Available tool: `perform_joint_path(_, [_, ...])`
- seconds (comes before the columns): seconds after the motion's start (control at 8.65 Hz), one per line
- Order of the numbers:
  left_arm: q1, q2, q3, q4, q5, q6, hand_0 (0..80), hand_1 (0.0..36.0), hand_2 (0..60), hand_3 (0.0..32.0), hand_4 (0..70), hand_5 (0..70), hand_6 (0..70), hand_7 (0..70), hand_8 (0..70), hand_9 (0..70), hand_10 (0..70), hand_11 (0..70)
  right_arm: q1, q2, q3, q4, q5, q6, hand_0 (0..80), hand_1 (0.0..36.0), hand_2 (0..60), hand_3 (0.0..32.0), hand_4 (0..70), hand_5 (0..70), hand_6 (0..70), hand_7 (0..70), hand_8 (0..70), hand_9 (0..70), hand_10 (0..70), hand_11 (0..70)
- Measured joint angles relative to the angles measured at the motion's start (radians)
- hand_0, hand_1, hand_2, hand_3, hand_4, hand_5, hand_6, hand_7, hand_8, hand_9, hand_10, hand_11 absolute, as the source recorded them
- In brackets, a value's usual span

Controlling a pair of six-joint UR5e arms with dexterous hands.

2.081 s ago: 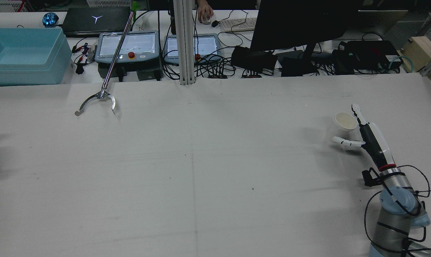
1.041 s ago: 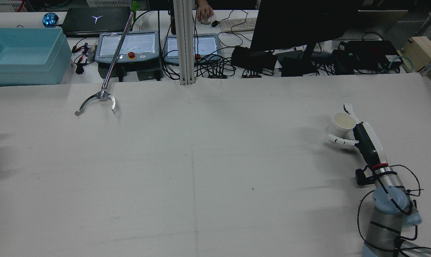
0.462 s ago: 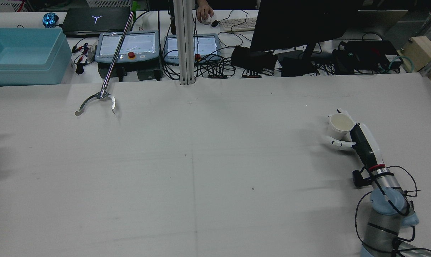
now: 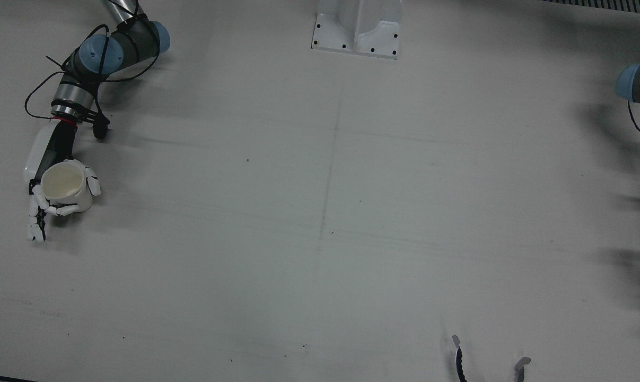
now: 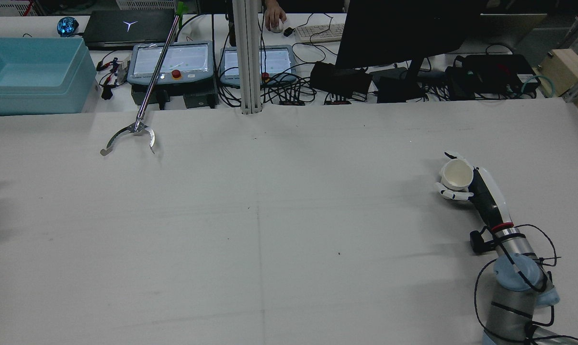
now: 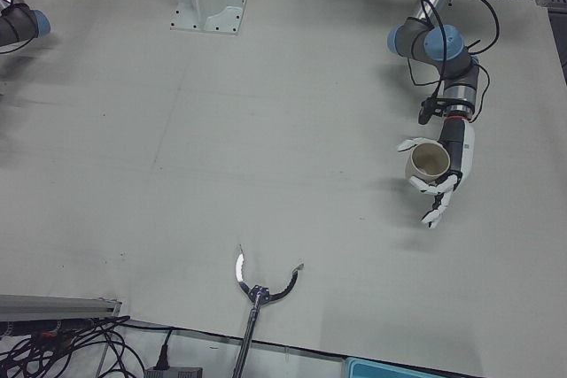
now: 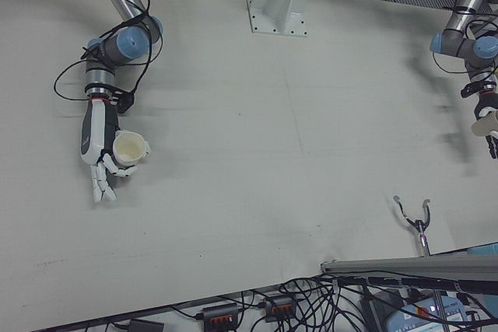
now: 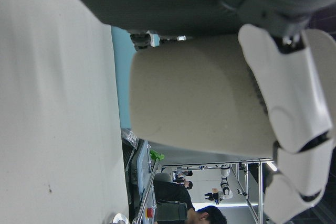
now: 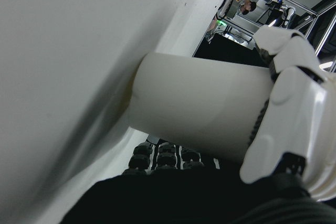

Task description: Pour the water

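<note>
Right hand (image 5: 466, 184) curls around the upright cup (image 5: 456, 173).

This is a robotics lab: a wide tabletop (image 5: 269, 215) covered in plain grey-white sheeting carries robot arms bolted at its edge beside a white mounting pedestal (image 4: 357, 26), with an aluminium frame post (image 5: 247, 57) rising at the far side. Behind it runs a bench crowded with two teach pendants (image 5: 171, 60), a laptop (image 5: 126, 26), a dark monitor (image 5: 403, 28), a keyboard (image 5: 320, 32), power bricks and tangled cables, where a person's hand (image 5: 274, 17) rests on a mouse
</note>
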Motion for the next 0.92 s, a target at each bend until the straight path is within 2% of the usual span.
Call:
perform_joint_path(0.35, [-0.001, 0.024, -0.009, -0.017, 0.000, -0.002, 48.3, 12.4, 25.9, 0.0, 51.6, 70.0, 10.6, 20.1, 6.0, 11.1, 4.0, 6.3, 0.008, -0.006, 0.065, -0.012, 0.000, 0.001, 51.2, 21.0, 30.2, 0.0, 32.8, 70.0, 8.5, 17.6, 2.6, 6.2, 5.0, 8.5])
perform_joint_path(0.81, [0.007, 0.036, -0.079, 0.021, 0.016, 0.005, 48.4, 13.3, 28.7, 0.0, 53.4, 70.0, 11.6, 21.0, 6.5, 11.3, 3.8, 6.1, 0.073, -0.013, 0.222, -0.075, -0.004, -0.001, 52.8, 23.3, 31.8, 0.0, 31.2, 70.0, 9.5, 18.9, 1.9, 5.6, 4.3, 7.9])
perform_joint_path(0.92, [0.016, 0.032, -0.099, 0.040, 0.030, 0.009, 48.6, 13.5, 29.3, 0.0, 53.9, 70.0, 12.0, 21.3, 6.8, 11.7, 4.1, 6.5, 0.090, -0.012, 0.261, -0.099, -0.013, -0.004, 53.2, 23.7, 32.4, 0.0, 30.4, 70.0, 11.0, 21.7, 2.7, 6.9, 4.1, 7.6])
